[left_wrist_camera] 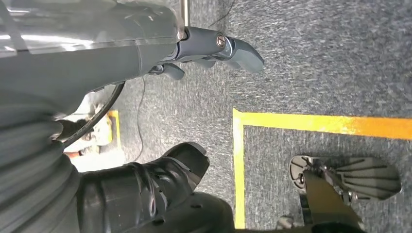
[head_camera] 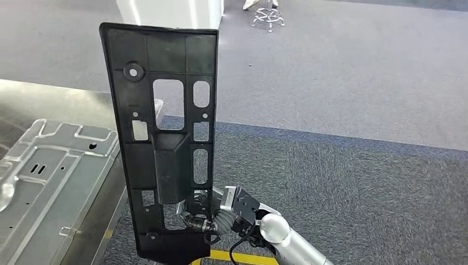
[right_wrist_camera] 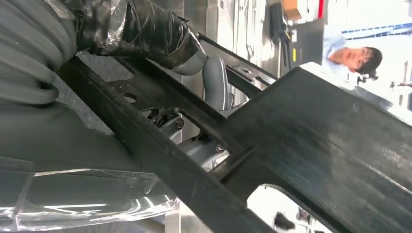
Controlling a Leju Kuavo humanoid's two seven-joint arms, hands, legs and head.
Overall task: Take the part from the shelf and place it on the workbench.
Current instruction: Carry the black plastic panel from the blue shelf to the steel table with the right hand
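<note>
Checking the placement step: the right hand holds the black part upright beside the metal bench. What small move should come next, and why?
Probably carry the black plastic panel leftward over the workbench. The right hand grips its lower end, and the panel stands upright off the bench's edge, over carpet.

Long black plastic part (head_camera: 165,143) with cutouts, upright, slightly tilted, held at its lower end above carpet

A silver tubular right arm (head_camera: 301,245) ends in a rounded metallic wrist joint, a black block with small screws and a loose black cable (head_camera: 238,249) behind the dark fingers (head_camera: 200,223). The right hand (right_wrist_camera: 194,141) shows a grey ribbed cover, clear plastic wrap and silver screw heads. The left hand (left_wrist_camera: 214,48) has blue-grey fingers (left_wrist_camera: 245,52) pinned by a bright screw.
</note>
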